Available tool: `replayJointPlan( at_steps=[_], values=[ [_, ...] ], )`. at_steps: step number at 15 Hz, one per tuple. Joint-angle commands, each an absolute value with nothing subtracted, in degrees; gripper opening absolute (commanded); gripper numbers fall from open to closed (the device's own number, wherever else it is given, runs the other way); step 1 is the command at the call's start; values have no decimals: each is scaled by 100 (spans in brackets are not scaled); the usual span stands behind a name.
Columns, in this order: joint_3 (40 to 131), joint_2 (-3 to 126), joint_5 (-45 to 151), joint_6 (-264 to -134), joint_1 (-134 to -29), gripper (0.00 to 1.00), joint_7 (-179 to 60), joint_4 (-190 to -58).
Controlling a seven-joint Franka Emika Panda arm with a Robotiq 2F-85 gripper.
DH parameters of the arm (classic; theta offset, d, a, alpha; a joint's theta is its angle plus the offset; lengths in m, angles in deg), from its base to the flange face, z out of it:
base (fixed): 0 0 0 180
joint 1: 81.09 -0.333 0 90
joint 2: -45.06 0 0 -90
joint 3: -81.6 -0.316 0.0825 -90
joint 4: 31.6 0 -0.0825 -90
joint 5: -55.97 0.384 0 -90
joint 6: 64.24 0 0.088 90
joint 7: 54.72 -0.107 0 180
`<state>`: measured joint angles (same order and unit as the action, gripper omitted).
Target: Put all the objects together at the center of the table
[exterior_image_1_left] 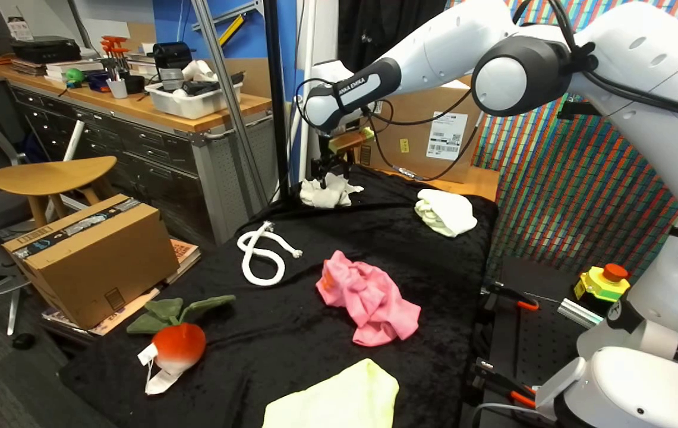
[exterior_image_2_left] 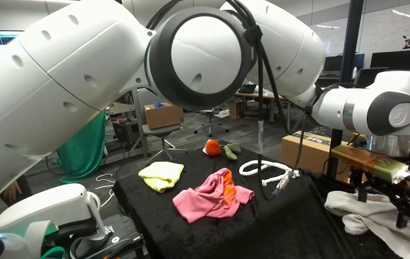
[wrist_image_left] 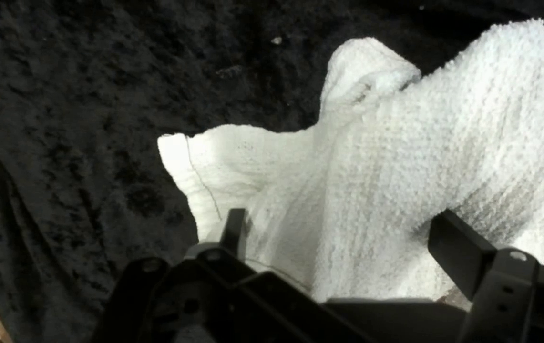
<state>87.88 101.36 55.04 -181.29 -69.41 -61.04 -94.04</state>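
Observation:
My gripper is open, its fingers apart and touching the crumpled white towel at the table's far end. In an exterior view the gripper straddles this towel. On the black-covered table lie a pink cloth near the middle, a white rope, a yellow cloth and a red plush radish with green leaves. A pale folded cloth lies near the far right in that view. The pink cloth, rope, yellow cloth and radish also show in an exterior view.
A cardboard box stands behind the table's far end. Another cardboard box stands beside the table. A cable hangs from the arm in front of the rope. The robot base and an emergency stop are beside the table.

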Motion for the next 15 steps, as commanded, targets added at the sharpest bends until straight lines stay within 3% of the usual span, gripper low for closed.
replayJointPlan(
  at_steps=[1, 3, 6, 7, 10, 13, 15],
  values=[
    [8802, 10306, 5598, -17933, -6933, 85, -6163, -9052],
    [8798, 10312, 5600, -17870, -6931, 61, -6164, -9023],
    [8800, 10327, 5591, -17824, -6931, 46, -6161, -8988],
    [8794, 10325, 5594, -17800, -6928, 31, -6150, -8980],
    [8799, 10324, 5574, -17703, -6932, 8, -6126, -8946],
    [8804, 10310, 5543, -17521, -6935, 0, -6071, -8928],
    [8759, 10143, 5553, -16939, -6911, 3, -5896, -8968]
  ],
)
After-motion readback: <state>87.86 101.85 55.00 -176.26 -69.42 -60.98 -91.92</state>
